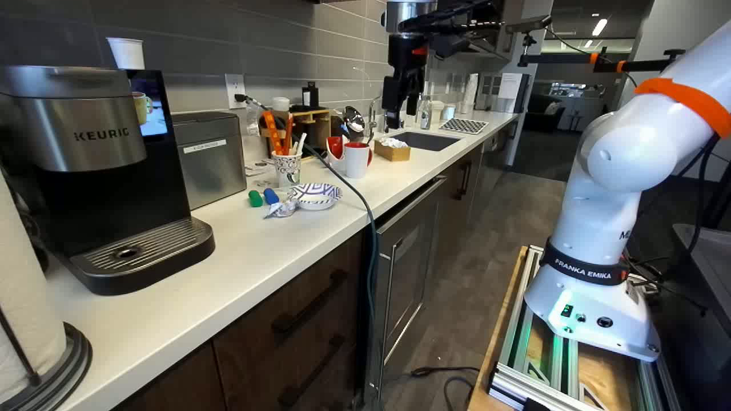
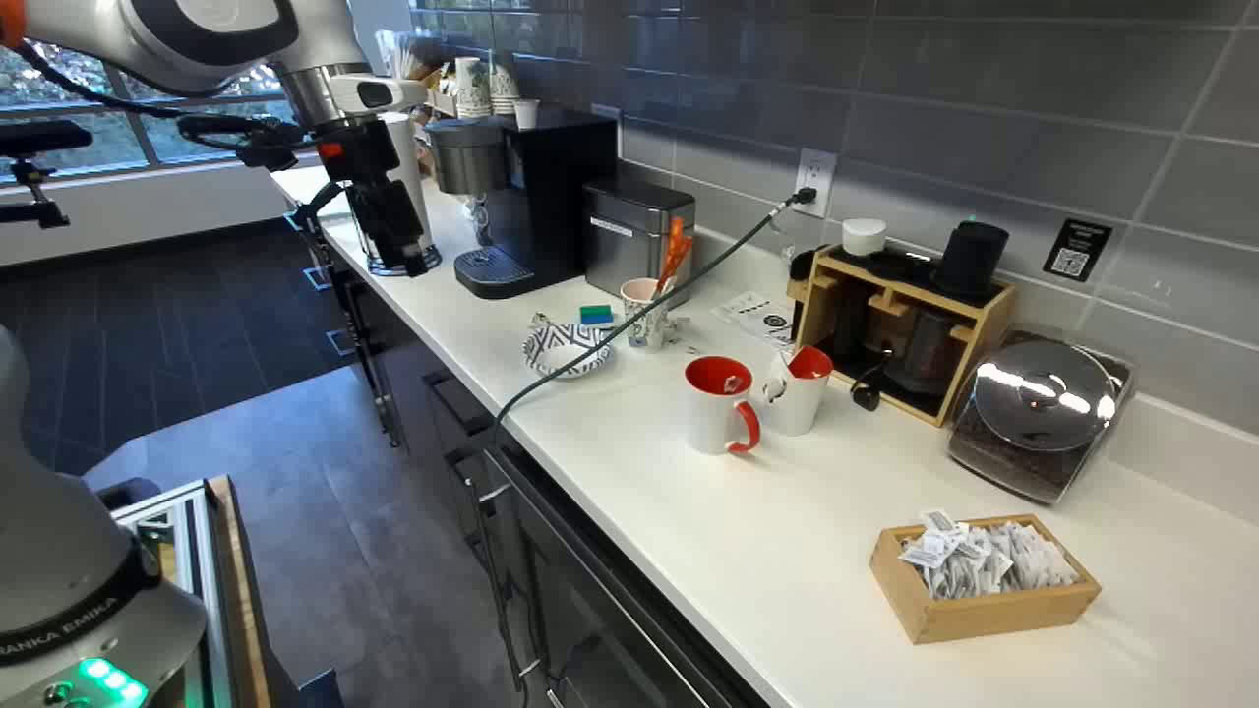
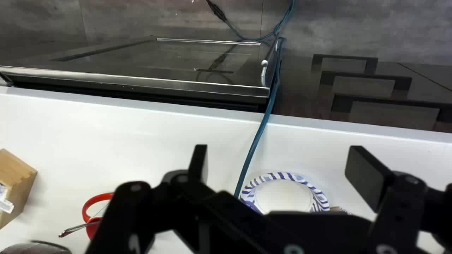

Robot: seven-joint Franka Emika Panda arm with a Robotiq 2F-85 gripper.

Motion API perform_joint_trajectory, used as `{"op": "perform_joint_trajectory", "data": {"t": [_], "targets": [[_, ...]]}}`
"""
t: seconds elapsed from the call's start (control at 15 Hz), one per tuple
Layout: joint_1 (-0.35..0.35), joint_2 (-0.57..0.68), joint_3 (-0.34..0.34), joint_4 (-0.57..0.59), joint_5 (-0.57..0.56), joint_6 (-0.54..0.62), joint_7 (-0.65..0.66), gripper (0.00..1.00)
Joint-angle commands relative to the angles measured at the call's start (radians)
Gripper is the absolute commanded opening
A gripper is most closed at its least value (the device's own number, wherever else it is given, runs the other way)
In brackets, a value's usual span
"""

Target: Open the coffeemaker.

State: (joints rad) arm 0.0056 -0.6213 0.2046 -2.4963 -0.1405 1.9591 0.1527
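The coffeemaker (image 1: 85,134) is a large black machine with a silver band reading KEURIG and a lit side screen. It stands upright at the left of the counter in an exterior view, and it also shows at the counter's far end (image 2: 551,197). Its top appears down. Its round-fronted drip tray (image 1: 143,245) has nothing on it. My gripper (image 3: 279,160) is open and empty, with its fingers wide apart above the counter. It hangs in the air, apart from the coffeemaker, in both exterior views (image 1: 402,111) (image 2: 418,261). The coffeemaker is out of the wrist view.
A small white cup (image 1: 126,53) stands on the coffeemaker. A steel box (image 1: 211,157) stands beside it, a paper towel roll (image 1: 25,297) in front. A patterned bowl (image 3: 282,195), a cable (image 3: 256,141), red-and-white mugs (image 2: 716,408) and a packet box (image 2: 984,610) are on the counter.
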Motion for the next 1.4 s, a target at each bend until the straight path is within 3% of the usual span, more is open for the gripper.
{"op": "perform_joint_trajectory", "data": {"t": [0.0,0.6,0.67,1.0,1.33], "targets": [[0.021,0.003,-0.018,0.003,-0.012,-0.004,0.010,1.00],[0.021,0.003,-0.018,0.003,-0.012,-0.004,0.010,1.00],[0.029,0.005,0.001,-0.005,-0.031,0.058,0.017,1.00],[0.140,0.081,0.094,0.033,-0.054,0.276,-0.024,1.00],[0.222,0.210,0.137,0.168,-0.086,0.332,-0.153,1.00]]}}
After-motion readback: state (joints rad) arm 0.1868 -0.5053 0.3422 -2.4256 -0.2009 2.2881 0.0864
